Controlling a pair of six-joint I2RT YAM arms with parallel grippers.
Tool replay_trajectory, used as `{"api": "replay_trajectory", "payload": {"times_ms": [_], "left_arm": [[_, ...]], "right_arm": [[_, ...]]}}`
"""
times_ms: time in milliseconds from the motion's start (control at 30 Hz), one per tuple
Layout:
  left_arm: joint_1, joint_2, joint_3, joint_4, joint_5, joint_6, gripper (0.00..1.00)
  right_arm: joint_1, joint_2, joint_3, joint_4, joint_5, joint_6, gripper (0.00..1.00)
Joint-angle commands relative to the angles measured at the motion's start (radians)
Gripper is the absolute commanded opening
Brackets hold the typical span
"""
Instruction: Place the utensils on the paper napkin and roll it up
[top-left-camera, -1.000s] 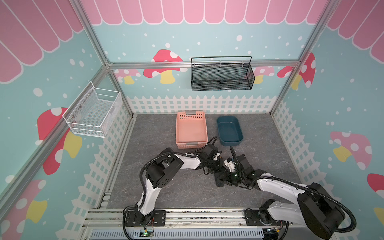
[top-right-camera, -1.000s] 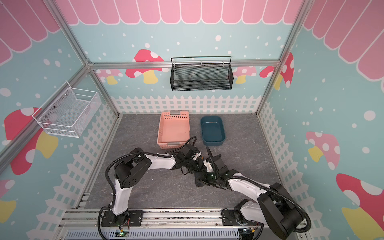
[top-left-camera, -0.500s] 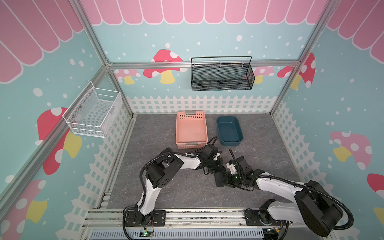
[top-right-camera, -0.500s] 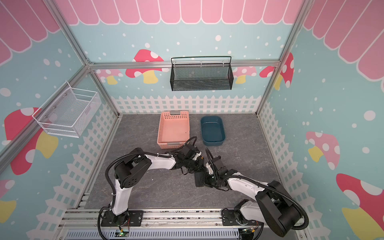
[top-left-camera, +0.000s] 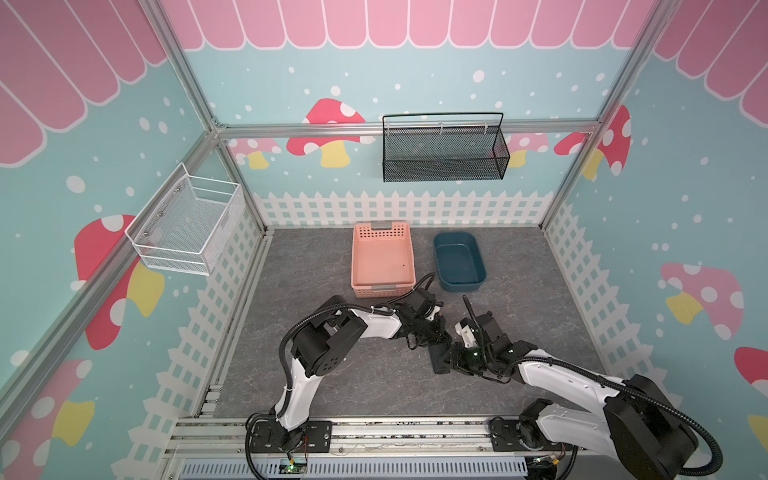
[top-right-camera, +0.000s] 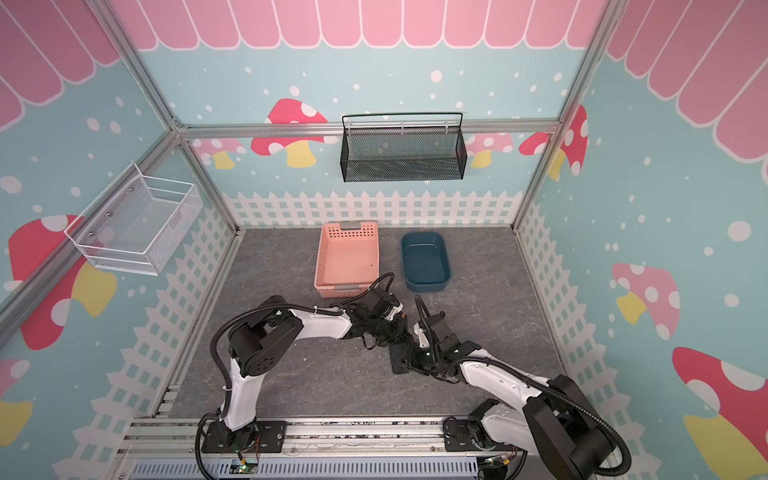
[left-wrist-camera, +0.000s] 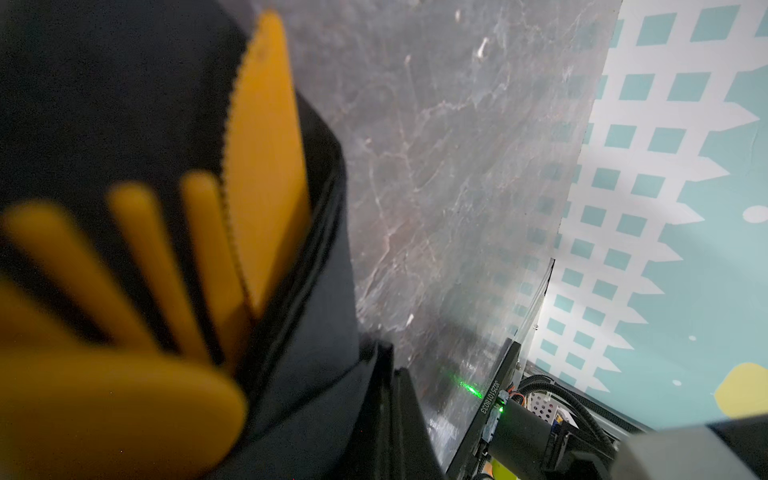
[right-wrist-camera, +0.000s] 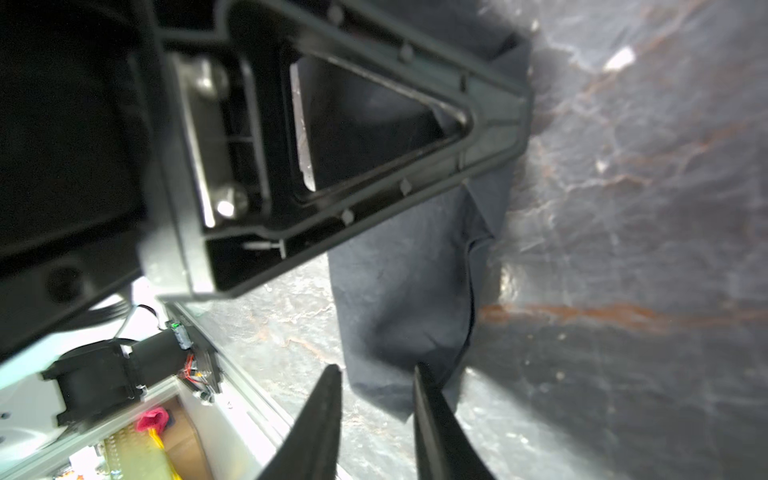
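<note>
The paper napkin (left-wrist-camera: 316, 340) is wrapped loosely round the utensils; the knife (left-wrist-camera: 266, 166), fork tines (left-wrist-camera: 145, 257) and spoon bowl (left-wrist-camera: 104, 415) stick out of its open end in the left wrist view. In both top views it is a small black bundle (top-left-camera: 439, 360) (top-right-camera: 400, 360) between the two grippers, and the utensils are hidden there. My left gripper (top-left-camera: 444, 337) (left-wrist-camera: 401, 419) is shut on a fold of the napkin. My right gripper (right-wrist-camera: 378, 370) (top-left-camera: 453, 358) stands open, with the napkin's (right-wrist-camera: 407, 291) loose end lying between its fingertips.
A pink basket (top-left-camera: 382, 257) and a dark blue tub (top-left-camera: 459, 262) stand behind the arms. A black mesh basket (top-left-camera: 442, 153) hangs on the back wall, a white wire basket (top-left-camera: 187, 226) on the left wall. The metal front rail (top-left-camera: 374, 432) runs close by.
My right gripper's jaws have opened and let go of the napkin's end. The left arm and the bundle have barely moved.
</note>
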Motion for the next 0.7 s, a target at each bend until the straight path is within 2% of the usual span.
{"api": "replay_trajectory", "payload": {"times_ms": [0,667], "left_arm": [[-0.005,0.030,-0.002,-0.075,-0.032,0.010,0.00],[-0.005,0.029,-0.006,-0.067,-0.032,0.007,0.00]], "right_arm": [[-0.009,-0.008,-0.042,0.040,-0.041,0.046,0.35],[-0.019,0.006,-0.086,0.122,-0.091,0.092,0.36]]}}
